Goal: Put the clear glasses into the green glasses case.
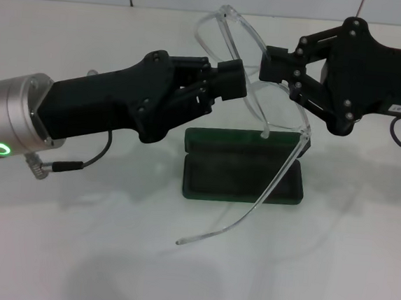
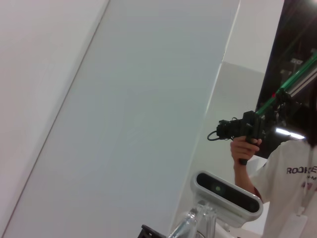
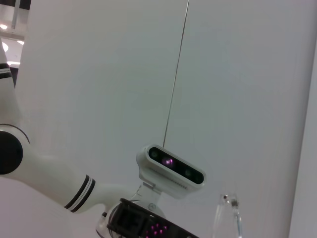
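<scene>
Head view: glasses (image 1: 251, 91) held in the air between both grippers, above the case (image 1: 243, 173). Left gripper (image 1: 236, 81) reaching in from the left, jaws closed on the glasses' second, folded arm. Right gripper (image 1: 269, 66) reaching in from the right, jaws clamped on the frame just beside the left jaws. The two sets of jaws nearly tip to tip, glasses frame between them.

Glasses tilted: one lens rising up and behind the left jaws, the other lens hanging below and in front of the right jaws. One clear arm unfolded, running down from under the right jaws, across the front right corner of the case, tip ending in front of the case. Cannot tell whether the tip touches the bench (image 1: 107, 254). Second arm folded, held in the left jaws.

Case dark green, lying open and flat on the white bench, directly below both sets of jaws. Dark lining visible inside. Far half of the case partly hidden behind the lower lens. Nothing seen lying in the case.

Left wrist view: pointing up and away from the bench; shows a wall, the right arm's wrist camera (image 2: 227, 194), and a person (image 2: 287, 193) in a white shirt holding up a black camera (image 2: 242, 128). Jaws not shown.

Right wrist view: shows the left arm's wrist camera (image 3: 171, 169) and a white arm segment (image 3: 44, 178) against a plain wall; a piece of clear plastic (image 3: 228, 215) at the lower edge. Jaws not shown.
</scene>
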Controlling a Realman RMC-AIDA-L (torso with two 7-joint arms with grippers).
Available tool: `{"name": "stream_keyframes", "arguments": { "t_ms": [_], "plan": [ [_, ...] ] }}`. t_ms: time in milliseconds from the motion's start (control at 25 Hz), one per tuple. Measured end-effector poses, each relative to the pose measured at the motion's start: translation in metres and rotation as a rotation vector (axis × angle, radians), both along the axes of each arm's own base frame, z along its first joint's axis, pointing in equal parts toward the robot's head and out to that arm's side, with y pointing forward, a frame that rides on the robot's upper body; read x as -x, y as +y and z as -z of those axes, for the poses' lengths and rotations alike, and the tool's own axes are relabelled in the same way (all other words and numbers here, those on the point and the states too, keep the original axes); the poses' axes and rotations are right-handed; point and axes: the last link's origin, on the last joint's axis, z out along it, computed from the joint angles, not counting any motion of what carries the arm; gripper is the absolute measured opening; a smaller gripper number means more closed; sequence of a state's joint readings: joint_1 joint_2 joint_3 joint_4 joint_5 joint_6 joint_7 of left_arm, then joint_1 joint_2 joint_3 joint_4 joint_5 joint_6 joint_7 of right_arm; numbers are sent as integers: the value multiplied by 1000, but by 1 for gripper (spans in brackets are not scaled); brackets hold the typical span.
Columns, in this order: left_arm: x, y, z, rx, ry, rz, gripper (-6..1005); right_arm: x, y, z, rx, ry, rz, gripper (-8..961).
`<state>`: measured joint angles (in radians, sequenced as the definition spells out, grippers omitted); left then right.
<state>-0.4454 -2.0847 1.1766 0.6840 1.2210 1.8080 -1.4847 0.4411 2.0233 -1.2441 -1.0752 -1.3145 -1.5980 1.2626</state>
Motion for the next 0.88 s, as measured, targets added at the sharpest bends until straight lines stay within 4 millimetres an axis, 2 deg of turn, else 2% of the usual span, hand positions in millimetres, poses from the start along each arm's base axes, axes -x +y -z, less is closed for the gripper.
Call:
{"name": "stream_keyframes", "arguments": {
  "t_ms": [880],
  "plan": [
    [0,1,0,-1,6,-1,141,-2,0,0,-11,8,-3,42]
  ]
}}
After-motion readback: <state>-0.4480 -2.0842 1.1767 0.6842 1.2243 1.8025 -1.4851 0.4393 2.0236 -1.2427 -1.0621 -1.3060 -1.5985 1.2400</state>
